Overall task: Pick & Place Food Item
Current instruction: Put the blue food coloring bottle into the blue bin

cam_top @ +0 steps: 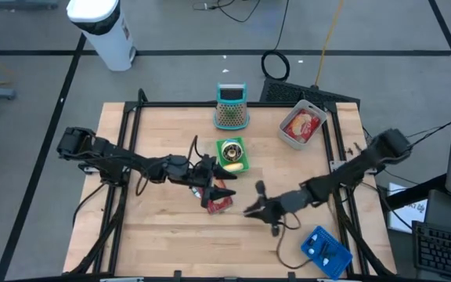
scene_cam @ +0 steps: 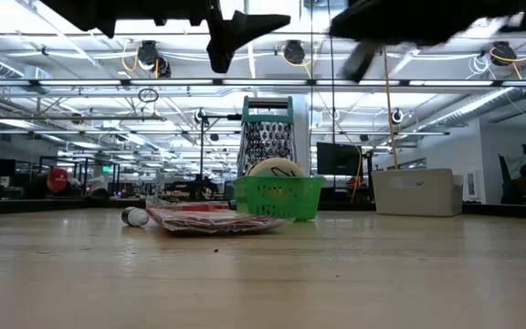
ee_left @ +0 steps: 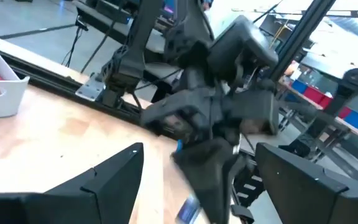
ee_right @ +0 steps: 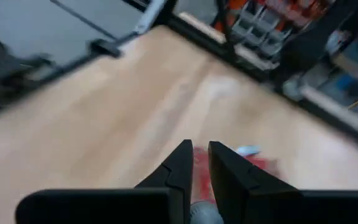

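High view showed the red food packet point(cam_top: 219, 204) lying flat on the counter point(cam_top: 163, 227) beside the green basket point(cam_top: 232, 154); left end effector point(cam_top: 224, 185) spread wide above it, empty; right end effector point(cam_top: 250, 210) nearly closed on a small whitish object.

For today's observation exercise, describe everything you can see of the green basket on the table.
The green basket is a small, square, plastic-looking crate with slatted, open-lattice walls. It stands upright near the table's middle, in front of the teal-framed grater. A pale round food item sits inside, rising above the rim. No end effector touches it.
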Controlling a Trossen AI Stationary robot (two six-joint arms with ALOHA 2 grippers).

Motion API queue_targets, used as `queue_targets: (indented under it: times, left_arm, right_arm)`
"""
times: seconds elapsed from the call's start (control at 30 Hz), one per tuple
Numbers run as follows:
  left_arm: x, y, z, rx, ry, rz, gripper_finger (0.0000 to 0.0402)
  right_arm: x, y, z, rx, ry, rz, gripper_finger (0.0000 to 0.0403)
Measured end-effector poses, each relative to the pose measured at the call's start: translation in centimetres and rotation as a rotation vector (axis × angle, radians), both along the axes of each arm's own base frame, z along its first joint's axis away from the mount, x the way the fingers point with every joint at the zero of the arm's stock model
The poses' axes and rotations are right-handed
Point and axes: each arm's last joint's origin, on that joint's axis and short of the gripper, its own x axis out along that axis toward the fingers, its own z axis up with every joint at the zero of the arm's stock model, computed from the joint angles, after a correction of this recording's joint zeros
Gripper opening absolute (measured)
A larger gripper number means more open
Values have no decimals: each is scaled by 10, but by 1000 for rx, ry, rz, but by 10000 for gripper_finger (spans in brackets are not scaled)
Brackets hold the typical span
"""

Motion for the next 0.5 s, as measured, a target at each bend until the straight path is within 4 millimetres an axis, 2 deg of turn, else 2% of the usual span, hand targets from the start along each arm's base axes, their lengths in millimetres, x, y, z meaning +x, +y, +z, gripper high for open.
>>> queue_targets:
  times: [0.27, 0.4, 0.5]
  left_arm:
    - [0, 0, -3, 0, 22, 2, 313]
    - [0, 0, -3, 2, 24, 2, 313]
    - [0, 0, -3, 2, 22, 14, 313]
  right_arm:
    - [-73, 26, 43, 361, 199, 54, 28]
    - [-107, 43, 50, 511, 320, 104, 35]
    - [-131, 58, 41, 583, 423, 146, 32]
